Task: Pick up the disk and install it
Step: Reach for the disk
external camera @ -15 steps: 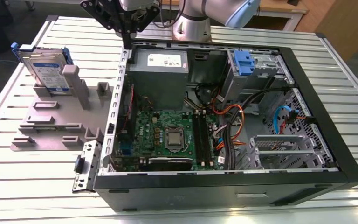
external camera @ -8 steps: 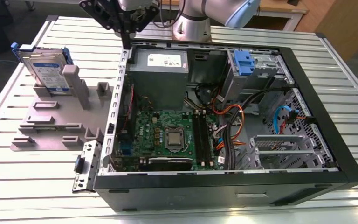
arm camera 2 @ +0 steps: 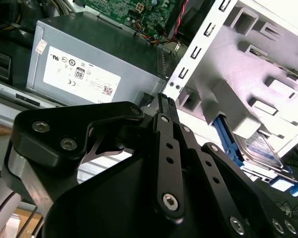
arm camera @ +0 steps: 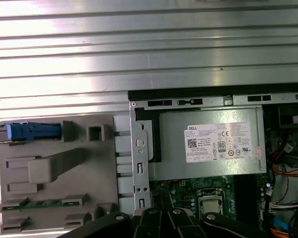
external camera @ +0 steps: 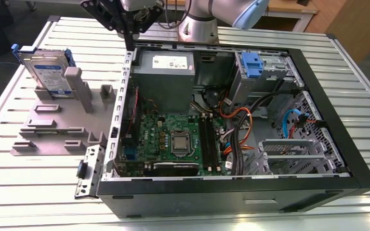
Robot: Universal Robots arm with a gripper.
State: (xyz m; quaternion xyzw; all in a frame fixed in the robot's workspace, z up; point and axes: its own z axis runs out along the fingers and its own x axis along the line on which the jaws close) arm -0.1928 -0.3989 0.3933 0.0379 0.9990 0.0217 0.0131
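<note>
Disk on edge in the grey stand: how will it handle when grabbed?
Likely rigid: the disk is a flat metal-cased slab. Standing on edge in the grey stand, it may tip if nudged sideways. Its blue rails look plastic, probably the part that flexes.

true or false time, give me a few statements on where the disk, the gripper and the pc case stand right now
1. The disk stands upright in the grey fixture, outside the computer case. True.
2. The gripper holds the disk. False: its jaws are shut on nothing, at the case's edge near the power supply.
3. The case is open, its motherboard showing. True.
4. The blue clip lies on the fixture. False: it sits in the drive bay inside the case.
</note>
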